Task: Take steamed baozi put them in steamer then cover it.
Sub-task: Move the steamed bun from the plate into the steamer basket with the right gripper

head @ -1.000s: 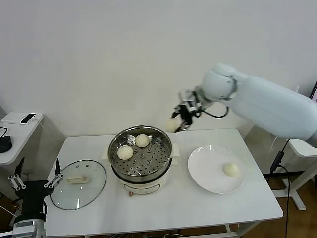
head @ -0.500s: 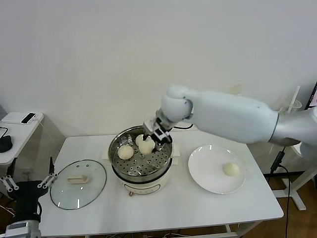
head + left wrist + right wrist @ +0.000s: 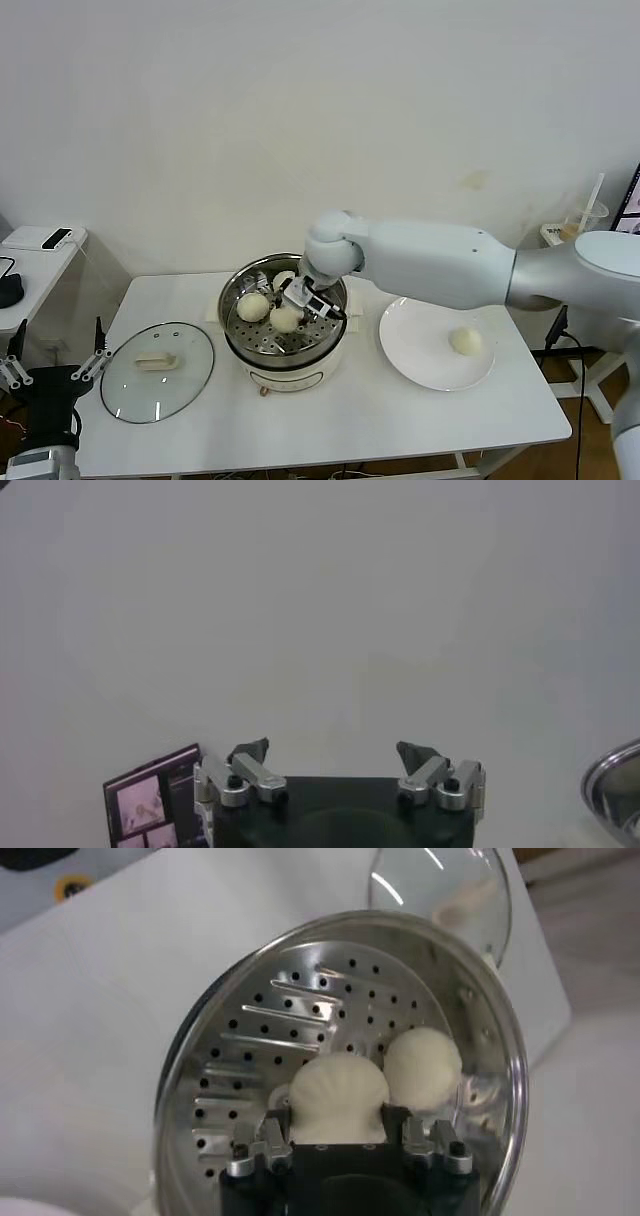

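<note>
The right gripper (image 3: 293, 311) pinched a baozi (image 3: 338, 1097) between its fingers, low inside the steamer (image 3: 336, 292), a second bun (image 3: 423, 1067) touching beside them. Opening carelessly might nudge that neighbour. The left gripper (image 3: 333, 772) waited, fingers spread.

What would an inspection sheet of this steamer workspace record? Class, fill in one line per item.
Surface: white table, bare at its front.
Job's things: steamer at centre holds two free baozi, one on the tray, one partly hidden behind the arm; a third baozi is in the right pincer. A fourth baozi lies on the white plate. The cover lies flat, left of the steamer.
Clutter: nothing seen.
Grippers: right pincer shut on the third baozi, low inside the steamer; left pincer open, off the table's left front corner.
Cables: one by the table's right leg.
Surroundings: white wall; side table at left.
</note>
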Tool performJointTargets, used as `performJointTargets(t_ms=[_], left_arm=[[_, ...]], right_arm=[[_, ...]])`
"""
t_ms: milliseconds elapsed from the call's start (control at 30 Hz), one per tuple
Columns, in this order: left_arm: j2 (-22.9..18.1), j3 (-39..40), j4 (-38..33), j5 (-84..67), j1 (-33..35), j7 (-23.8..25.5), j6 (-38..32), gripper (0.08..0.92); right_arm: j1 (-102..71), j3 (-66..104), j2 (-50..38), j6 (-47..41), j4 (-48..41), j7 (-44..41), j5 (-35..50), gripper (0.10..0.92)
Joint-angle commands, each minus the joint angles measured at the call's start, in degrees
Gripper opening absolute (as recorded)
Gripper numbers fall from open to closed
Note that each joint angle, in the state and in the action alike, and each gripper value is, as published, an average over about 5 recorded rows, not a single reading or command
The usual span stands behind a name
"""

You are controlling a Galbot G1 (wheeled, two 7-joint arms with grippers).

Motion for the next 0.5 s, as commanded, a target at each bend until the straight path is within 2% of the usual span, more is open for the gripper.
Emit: performJointTargets(t_ms=[33,500], left_arm=[[-0.15,-0.17,-0.16,-0.01,0.07,-0.06,-0.07,0.823],[-0.05,-0.07,0.21,-0.11,-0.33,-0.03,-0.12,0.823]], right_arm=[[-1.66,-1.21,2.43,4.86,-1.18,0.78,-2.85,0.577],[-0.7,-1.76,3.11,4.58,-0.01,-0.4,-0.51,0.579]])
